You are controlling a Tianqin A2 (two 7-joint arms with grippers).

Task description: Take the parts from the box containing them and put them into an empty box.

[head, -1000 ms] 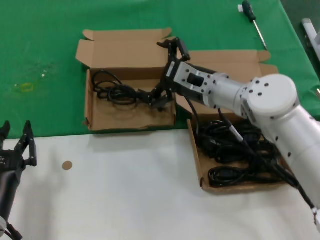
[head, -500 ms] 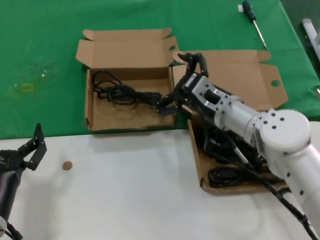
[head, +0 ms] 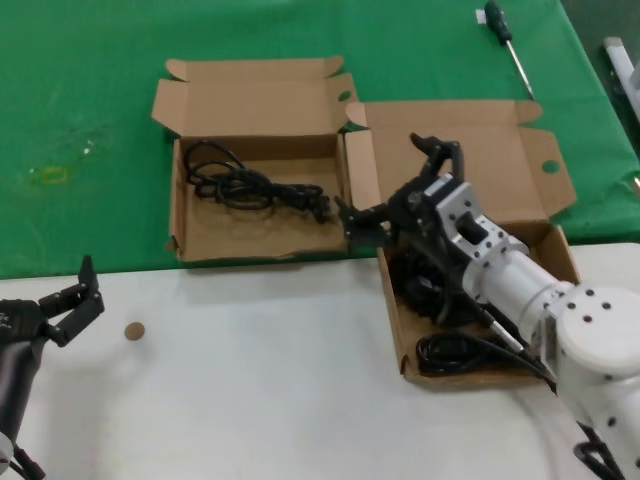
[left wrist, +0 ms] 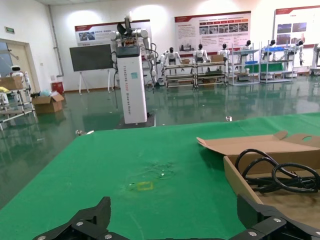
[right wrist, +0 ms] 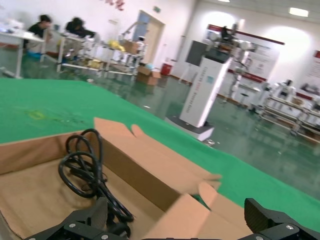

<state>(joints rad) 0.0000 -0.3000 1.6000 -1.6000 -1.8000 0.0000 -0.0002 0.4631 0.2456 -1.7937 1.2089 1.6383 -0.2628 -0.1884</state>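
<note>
One black cord bundle (head: 245, 187) lies in the smaller brown box (head: 250, 238) on the left. Other cords (head: 445, 352) fill the larger box (head: 505, 170) on the right, whose lid flaps have round holes. My right gripper (head: 393, 182) hovers open and empty over the edge where the two boxes meet. Its wrist view shows the gripper (right wrist: 177, 222), the coiled cord (right wrist: 82, 172) and the smaller box's wall (right wrist: 145, 165). My left gripper (head: 68, 305) waits open over the white table at the near left. In its wrist view the gripper (left wrist: 175, 222) faces the green cloth, with the box (left wrist: 235, 175) and cord (left wrist: 280, 176) off to the right.
A screwdriver (head: 505, 35) lies on the green cloth (head: 80, 100) at the back right, with a metal object (head: 622, 62) at the right edge. A small brown disc (head: 133, 330) sits on the white table (head: 250, 380) near my left gripper.
My right gripper let go of the cord in the smaller box and drew back to the right, toward the larger box. My left gripper opened and stayed nearly in place.
</note>
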